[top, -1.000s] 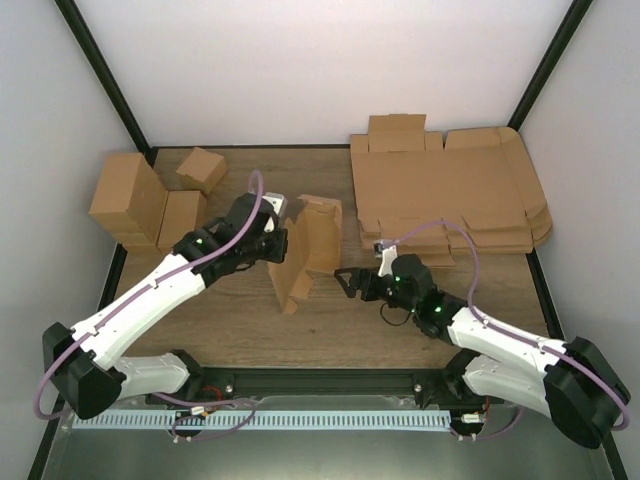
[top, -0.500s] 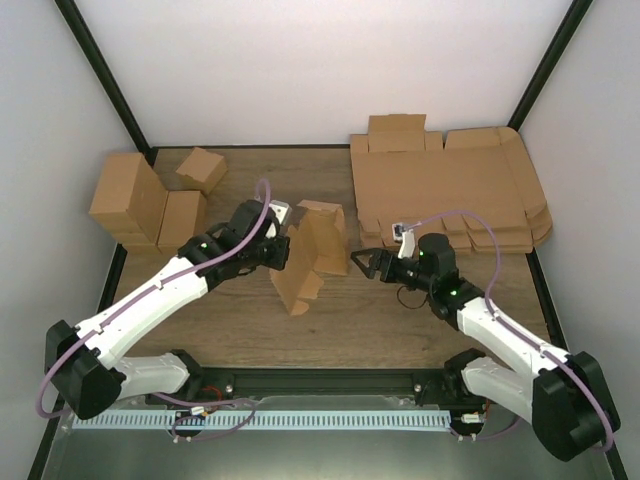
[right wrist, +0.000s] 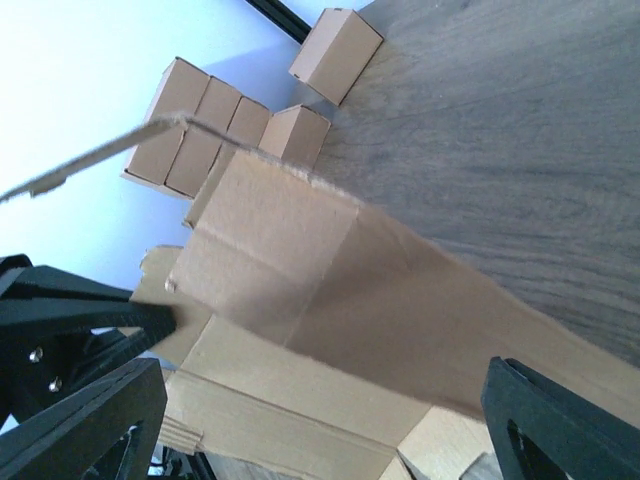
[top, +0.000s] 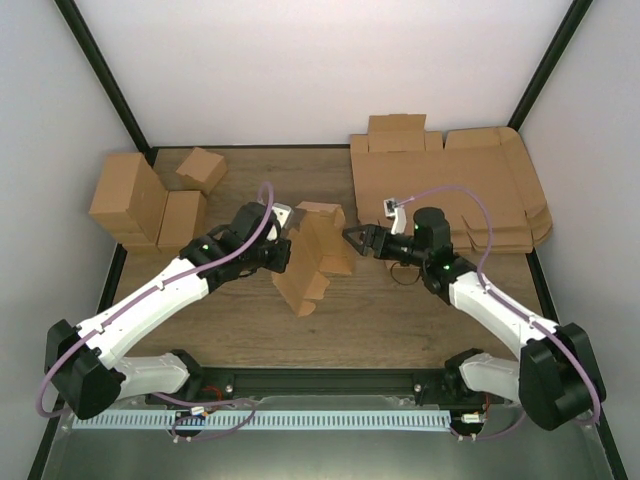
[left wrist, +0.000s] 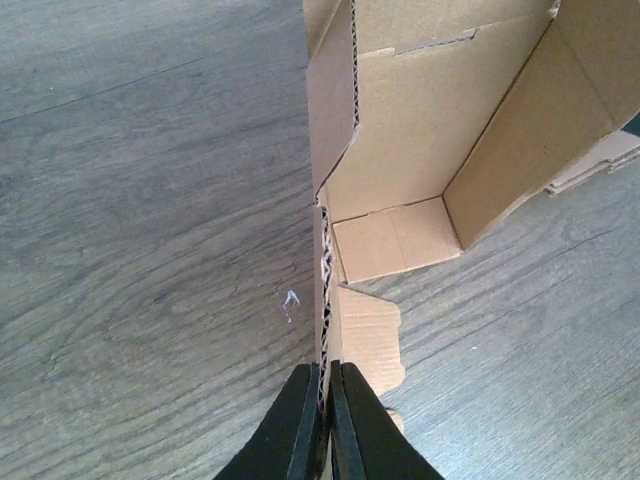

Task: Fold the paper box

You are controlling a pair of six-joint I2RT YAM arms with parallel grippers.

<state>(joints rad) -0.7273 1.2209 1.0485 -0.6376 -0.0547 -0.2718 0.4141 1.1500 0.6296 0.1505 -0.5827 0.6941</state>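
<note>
The paper box (top: 310, 256) is a half-formed brown cardboard piece standing on the wooden table at the centre. In the left wrist view its open inside (left wrist: 420, 150) shows, with a tab lying on the wood. My left gripper (top: 284, 250) is at the box's left side, shut on the corrugated edge of its wall (left wrist: 326, 400). At the box's right side, my right gripper (top: 352, 240) is open, and the box's outer panel (right wrist: 300, 290) fills the space between its wide-set fingers (right wrist: 80, 420). I cannot tell whether they touch it.
A thick pile of flat cardboard sheets (top: 450, 195) lies at the back right, just behind the right arm. Several folded brown boxes (top: 140, 200) stand at the back left, with one small box (top: 201, 168) apart from them. Bare wood lies in front of the paper box.
My right arm has moved slightly up and back at the box's right side. The box has shifted slightly right with the left gripper holding it.
</note>
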